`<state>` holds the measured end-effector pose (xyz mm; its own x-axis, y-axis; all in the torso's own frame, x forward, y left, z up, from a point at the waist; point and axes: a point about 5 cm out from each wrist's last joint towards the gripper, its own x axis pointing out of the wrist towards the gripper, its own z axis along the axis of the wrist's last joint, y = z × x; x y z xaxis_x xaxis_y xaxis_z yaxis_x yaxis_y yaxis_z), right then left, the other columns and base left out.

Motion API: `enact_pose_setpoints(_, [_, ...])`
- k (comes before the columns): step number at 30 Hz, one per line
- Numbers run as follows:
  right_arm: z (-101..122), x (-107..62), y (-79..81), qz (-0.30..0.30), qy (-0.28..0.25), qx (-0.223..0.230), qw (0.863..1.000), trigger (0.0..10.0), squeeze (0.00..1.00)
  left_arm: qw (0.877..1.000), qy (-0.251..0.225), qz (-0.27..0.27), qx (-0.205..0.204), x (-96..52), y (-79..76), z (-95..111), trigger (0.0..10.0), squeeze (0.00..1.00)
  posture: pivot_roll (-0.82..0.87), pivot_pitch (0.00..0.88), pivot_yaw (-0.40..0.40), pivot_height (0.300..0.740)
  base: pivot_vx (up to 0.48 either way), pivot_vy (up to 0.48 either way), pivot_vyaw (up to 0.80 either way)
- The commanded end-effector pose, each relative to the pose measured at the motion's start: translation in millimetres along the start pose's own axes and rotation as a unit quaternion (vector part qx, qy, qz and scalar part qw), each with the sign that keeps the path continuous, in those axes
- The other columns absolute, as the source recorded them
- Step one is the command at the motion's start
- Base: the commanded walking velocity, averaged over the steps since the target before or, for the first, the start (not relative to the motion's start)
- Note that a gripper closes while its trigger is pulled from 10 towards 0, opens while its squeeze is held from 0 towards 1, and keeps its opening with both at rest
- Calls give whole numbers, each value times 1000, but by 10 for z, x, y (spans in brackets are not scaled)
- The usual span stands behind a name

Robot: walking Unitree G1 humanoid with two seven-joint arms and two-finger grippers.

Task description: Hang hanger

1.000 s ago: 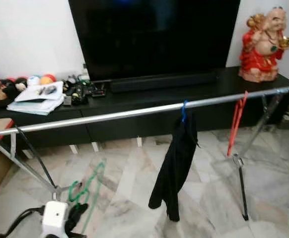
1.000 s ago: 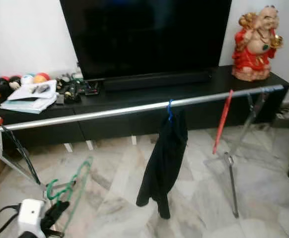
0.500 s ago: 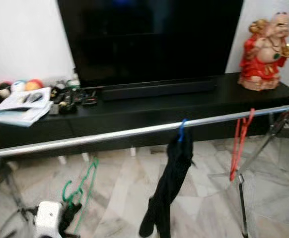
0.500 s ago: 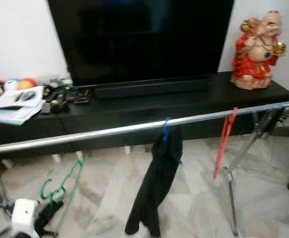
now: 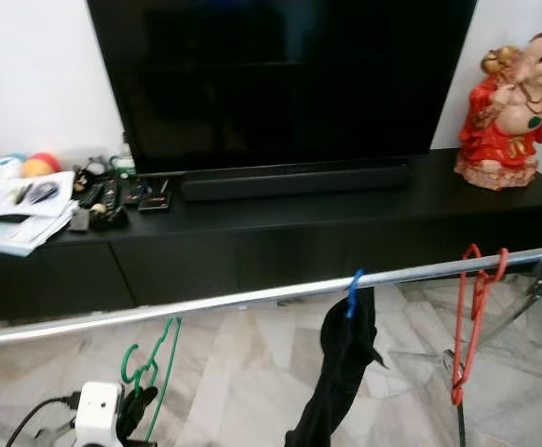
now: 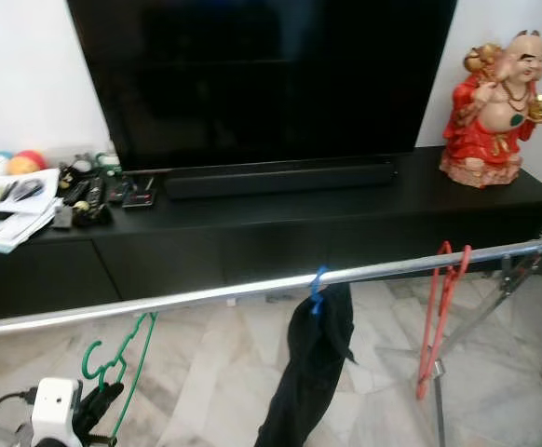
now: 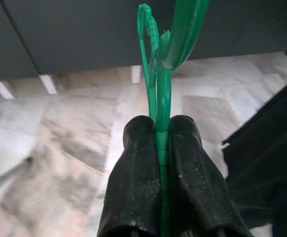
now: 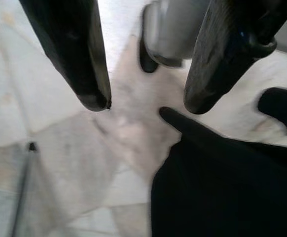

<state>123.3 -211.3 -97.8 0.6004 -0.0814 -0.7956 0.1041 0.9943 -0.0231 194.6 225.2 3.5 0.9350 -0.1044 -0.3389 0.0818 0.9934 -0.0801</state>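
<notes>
Left gripper (image 7: pixel 158 143) low at 7 o'clock in the head views, its two black fingers (image 7: pixel 133 173) pressed together on the stem of the green hanger (image 5: pixel 150 368). Hanger's long axis runs nearly upright, far end of its body uppermost, with the top reaching the underside of the silver rail (image 5: pixel 206 304); whether it touches the rail cannot be told. Rail crosses the scene from 9 o'clock up toward 3 o'clock. On it: a blue hanger (image 5: pixel 353 284) carrying a black garment (image 5: pixel 336 372) at 5 o'clock, and a red hanger (image 5: pixel 471 326) at 4 o'clock. The bare rail stretch lies between 9 o'clock and the blue hanger. Black TV cabinet (image 5: pixel 280 209) stands behind the rail. Right gripper (image 8: pixel 143 103) has fingers spread apart, holding nothing, over marble floor (image 8: pixel 59 148) and dark cloth.
</notes>
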Motion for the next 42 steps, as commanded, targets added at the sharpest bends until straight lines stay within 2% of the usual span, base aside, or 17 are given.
enact_pose_setpoints(1, [2,8,74,13,0,-6,1000,10000,0,1000,13,24,3,-79,105,-71,10000,0,88,0,25,740,0,0,0])
enact_pose_setpoints(10, [26,17,88,20,-2,-18,1000,10000,0,1000,0,31,0,-55,102,-59,10000,0,86,0,17,740,0,0,0])
enact_pose_setpoints(14, [30,18,79,21,-2,-25,999,10000,0,1000,-4,20,2,5,53,-46,10000,0,77,0,11,740,0,0,0])
enact_pose_setpoints(21, [31,19,88,22,-1,-33,999,10000,0,1000,-4,8,10,9,33,-52,10000,0,76,0,16,740,0,0,0])
enact_pose_setpoints(30, [8,15,135,29,1,-41,999,10000,0,1000,-3,3,13,5,23,-66,10000,0,75,0,19,740,0,-295,690])
enact_pose_setpoints(36, [6,13,129,28,-1,-33,999,10000,0,1000,-5,1,16,15,19,-45,10000,0,74,0,14,740,80,-293,0])
enact_pose_setpoints(42, [11,15,126,27,-1,-33,999,10000,0,999,-3,-17,38,24,-21,-43,10000,0,78,0,11,740,0,0,0])
